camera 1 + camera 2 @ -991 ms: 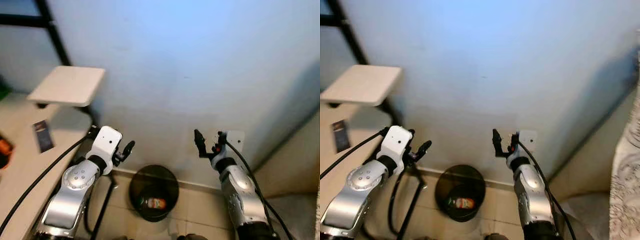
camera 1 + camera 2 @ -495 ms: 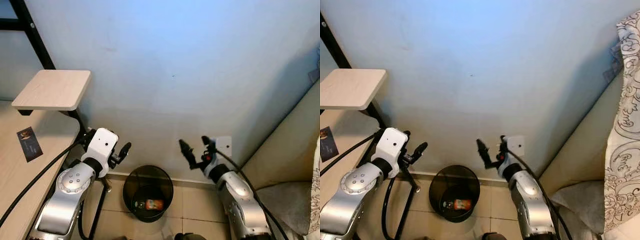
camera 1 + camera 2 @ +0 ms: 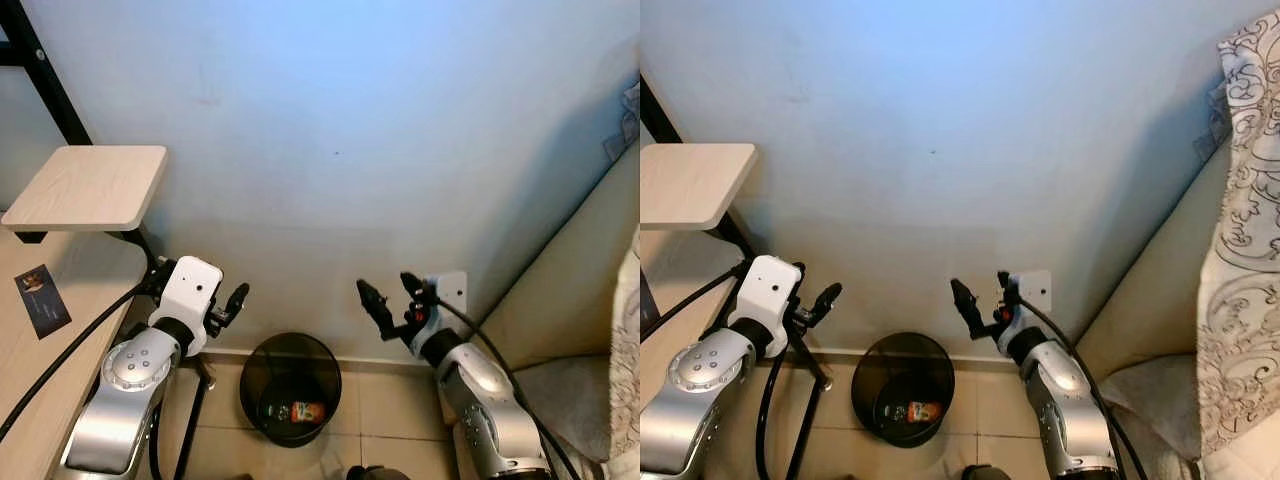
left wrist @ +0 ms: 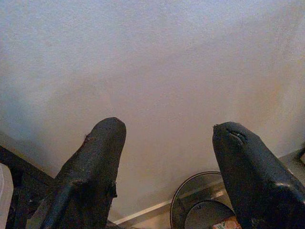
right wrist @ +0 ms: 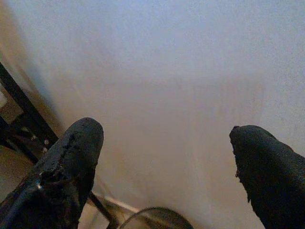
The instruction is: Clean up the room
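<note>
A bin (image 3: 290,388) stands on the floor against the wall before me, between my arms; a surface (image 3: 50,350) lies to my left.

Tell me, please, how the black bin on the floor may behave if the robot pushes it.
The black bin looks thin-walled and holds just one small piece of litter, so it is probably light. On the smooth floor tiles it would likely slide easily. A push near its rim might tip it instead.

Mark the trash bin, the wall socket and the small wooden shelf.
trash bin (image 3: 252,372), left eye view, on its dark left rim.
wall socket (image 3: 452,288), left eye view, on its white faceplate.
wooden shelf (image 3: 90,187), left eye view, middle of its top.
</note>
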